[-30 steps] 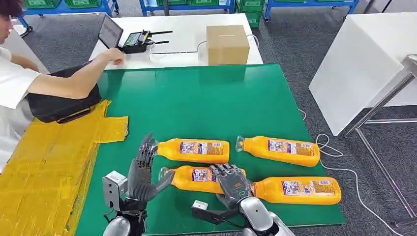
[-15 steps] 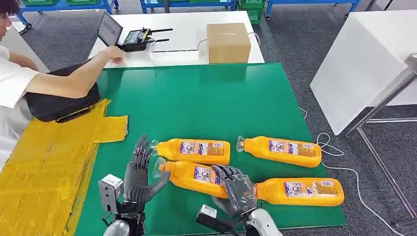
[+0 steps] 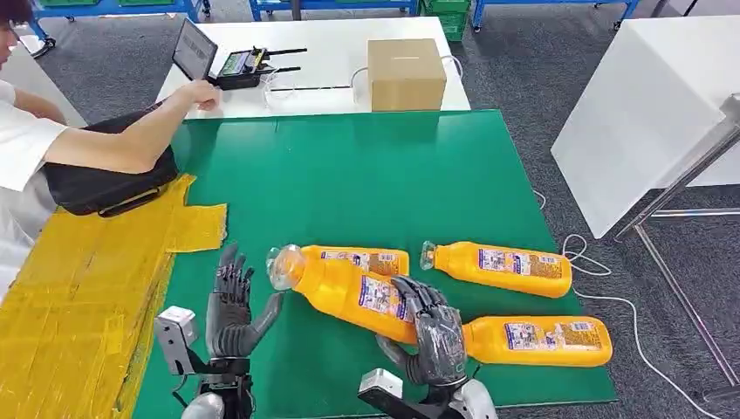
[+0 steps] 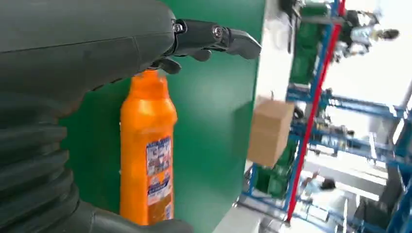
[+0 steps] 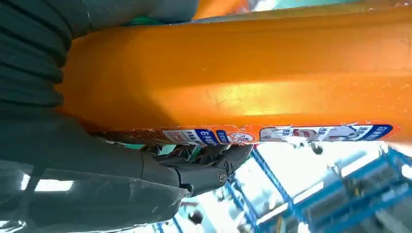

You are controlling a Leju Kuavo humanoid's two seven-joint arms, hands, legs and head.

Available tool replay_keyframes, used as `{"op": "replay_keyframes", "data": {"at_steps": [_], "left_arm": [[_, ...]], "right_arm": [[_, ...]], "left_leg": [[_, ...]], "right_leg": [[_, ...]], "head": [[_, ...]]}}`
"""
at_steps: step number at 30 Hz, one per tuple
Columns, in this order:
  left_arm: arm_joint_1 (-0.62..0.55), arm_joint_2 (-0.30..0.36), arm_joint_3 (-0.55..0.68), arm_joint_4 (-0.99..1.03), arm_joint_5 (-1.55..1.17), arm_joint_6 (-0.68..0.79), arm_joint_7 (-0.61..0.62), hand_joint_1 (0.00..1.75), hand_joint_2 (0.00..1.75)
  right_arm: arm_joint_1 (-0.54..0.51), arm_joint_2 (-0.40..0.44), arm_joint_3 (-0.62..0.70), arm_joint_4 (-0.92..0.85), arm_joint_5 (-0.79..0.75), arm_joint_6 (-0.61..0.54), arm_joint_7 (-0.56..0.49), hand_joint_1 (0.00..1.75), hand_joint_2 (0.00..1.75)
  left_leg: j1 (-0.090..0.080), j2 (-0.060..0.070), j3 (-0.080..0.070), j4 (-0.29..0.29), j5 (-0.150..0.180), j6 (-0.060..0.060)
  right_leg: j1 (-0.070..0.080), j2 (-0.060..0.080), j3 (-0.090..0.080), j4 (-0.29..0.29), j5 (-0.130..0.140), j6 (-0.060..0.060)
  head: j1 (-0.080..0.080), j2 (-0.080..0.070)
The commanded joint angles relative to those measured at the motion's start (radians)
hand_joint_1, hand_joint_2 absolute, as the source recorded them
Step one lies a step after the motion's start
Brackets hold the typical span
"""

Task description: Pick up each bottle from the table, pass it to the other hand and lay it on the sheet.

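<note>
Orange-filled bottle clamped in your right hand, lifted and tilted, cap toward your left hand, fingers spread and empty, three full orange bottles lying on green table, yellow sheet at left.

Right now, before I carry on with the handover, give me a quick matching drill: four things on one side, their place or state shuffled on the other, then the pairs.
Things:
1. lifted bottle
2. left hand
3. cardboard box
4. yellow sheet

Places or states:
A. on the white table beyond the green mat
B. gripped by the right hand, cap end raised
C. along the mat's left edge
D. fingers apart, holding nothing, near the raised cap

Pairs: 1-B, 2-D, 3-A, 4-C
</note>
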Motion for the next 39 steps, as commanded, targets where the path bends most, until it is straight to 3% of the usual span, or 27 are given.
{"op": "replay_keyframes", "data": {"at_steps": [1,7,19,25,30,34,39], "left_arm": [[-0.023,-0.010,0.051,0.061,0.020,0.004,0.011,0.00,1.75],[-0.040,0.081,-0.074,0.076,-0.024,-0.128,0.051,0.00,1.75],[-0.040,0.081,-0.074,0.076,-0.024,-0.128,0.051,0.00,1.75],[-0.038,0.120,-0.151,0.041,-0.014,-0.301,0.063,0.00,1.75],[-0.039,0.128,-0.180,-0.003,-0.019,-0.341,0.058,0.00,1.75],[-0.064,0.115,-0.192,0.015,-0.024,-0.361,0.073,0.00,1.75],[-0.092,0.099,-0.209,0.045,-0.026,-0.370,0.081,0.00,1.75]], "right_arm": [[-0.003,0.014,-0.025,-0.013,-0.027,-0.027,-0.018,1.75,1.75],[-0.021,0.014,-0.014,0.004,-0.093,-0.002,-0.063,1.75,1.75],[-0.021,0.014,-0.014,0.004,-0.093,-0.002,-0.063,1.75,1.75],[-0.038,0.032,-0.009,0.029,-0.098,0.023,-0.092,1.75,1.75],[-0.050,0.044,-0.006,0.056,-0.094,0.038,-0.099,1.75,1.75],[-0.111,0.076,-0.026,0.201,-0.076,0.073,-0.062,1.75,1.75],[-0.178,0.126,-0.038,0.393,-0.064,0.072,-0.095,1.75,1.75]], "left_leg": [[0.000,-0.001,0.001,-0.001,0.000,0.000],[0.000,-0.001,0.002,-0.002,0.000,-0.001],[0.000,0.000,0.001,-0.001,0.000,0.000],[0.000,0.000,0.001,-0.001,0.000,0.000],[0.000,0.000,0.001,-0.001,0.000,0.000],[0.001,0.000,0.001,-0.002,0.000,-0.001],[0.002,0.000,0.003,-0.004,0.002,-0.001]], "right_leg": [[0.000,-0.001,0.001,-0.001,0.000,0.000],[0.000,-0.002,0.002,-0.002,0.000,0.001],[0.000,-0.001,0.001,-0.001,0.000,0.000],[0.000,-0.001,0.000,-0.001,0.000,0.000],[0.000,0.000,0.001,-0.001,0.000,0.000],[0.001,0.000,0.001,-0.002,0.001,0.001],[0.002,0.000,0.004,-0.005,0.003,0.001]], "head": [[0.000,0.000],[0.000,0.000],[0.000,0.000],[0.000,0.000],[0.000,0.000],[0.000,0.000],[0.000,0.000]]}}
